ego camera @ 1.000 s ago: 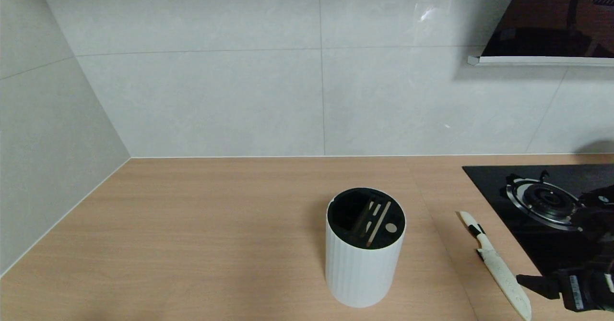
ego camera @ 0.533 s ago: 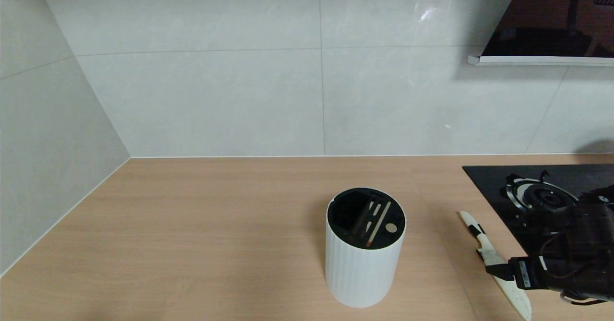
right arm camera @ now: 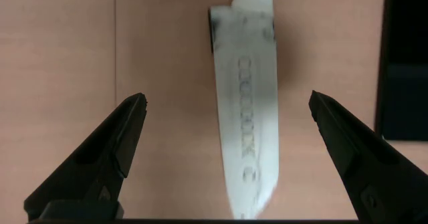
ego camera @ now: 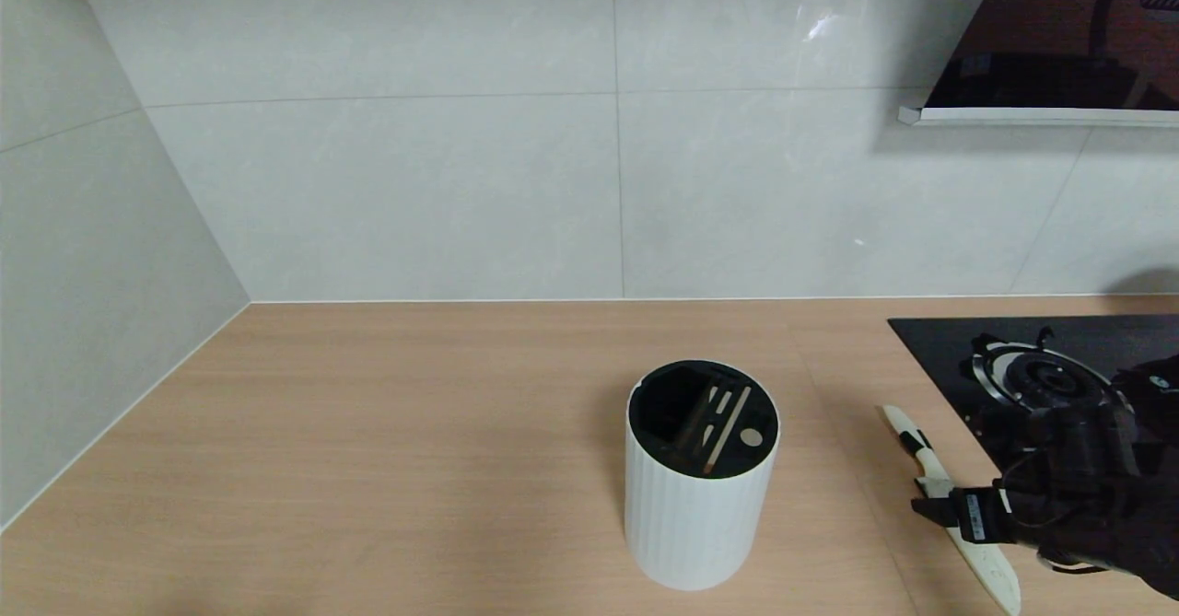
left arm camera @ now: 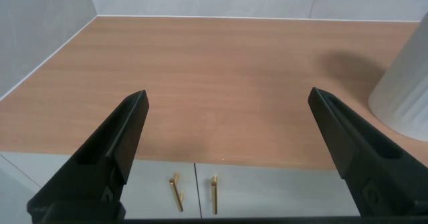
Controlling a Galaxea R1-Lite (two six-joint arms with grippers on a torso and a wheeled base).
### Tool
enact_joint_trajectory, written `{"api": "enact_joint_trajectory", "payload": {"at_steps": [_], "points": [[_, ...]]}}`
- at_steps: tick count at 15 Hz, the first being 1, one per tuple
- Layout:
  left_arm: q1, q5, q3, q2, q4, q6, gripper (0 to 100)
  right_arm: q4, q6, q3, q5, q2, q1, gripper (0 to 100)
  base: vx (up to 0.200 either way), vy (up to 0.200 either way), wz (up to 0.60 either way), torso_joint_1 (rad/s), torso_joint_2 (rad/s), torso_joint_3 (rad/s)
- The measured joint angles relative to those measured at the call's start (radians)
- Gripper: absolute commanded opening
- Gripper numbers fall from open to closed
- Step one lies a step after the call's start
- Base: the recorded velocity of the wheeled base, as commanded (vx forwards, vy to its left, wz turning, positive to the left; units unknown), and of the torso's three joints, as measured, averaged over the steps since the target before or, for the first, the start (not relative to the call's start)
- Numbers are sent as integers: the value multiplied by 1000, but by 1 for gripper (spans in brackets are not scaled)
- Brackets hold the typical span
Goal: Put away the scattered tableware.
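A white knife [ego camera: 930, 467] with a black band on its handle lies on the wooden counter, just left of the stove. Its pale printed blade [right arm camera: 249, 110] runs between the fingers in the right wrist view. My right gripper [ego camera: 932, 509] hovers open above the blade, straddling it [right arm camera: 226, 102]. A white ribbed holder [ego camera: 700, 505] with a black slotted top stands mid-counter, left of the knife. My left gripper [left arm camera: 227, 97] is open and holds nothing, at the counter's front edge, with the holder [left arm camera: 406, 93] off to one side.
A black gas stove [ego camera: 1032, 372] with a burner sits at the right. Tiled walls close off the back and left. Cabinet doors with gold handles [left arm camera: 177, 190] sit below the counter's front edge. Bare wood [ego camera: 414, 450] stretches left of the holder.
My right arm has moved in from the front right corner toward the left, and its gripper now sits over the knife blade. The knife and holder have not moved.
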Motion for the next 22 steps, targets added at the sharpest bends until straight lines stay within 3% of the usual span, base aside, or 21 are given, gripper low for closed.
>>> {"api": "enact_joint_trajectory", "payload": {"at_steps": [7,10,22], "points": [[0,0,0,0,0,0,100,-175,3,-10,15,118,-13,100,0,0,0,0,0,0],[0,0,0,0,0,0,100,-180,3,-16,61,142,-29,100,0,0,0,0,0,0],[0,0,0,0,0,0,100,-270,5,-26,60,200,-41,100,0,0,0,0,0,0]]}}
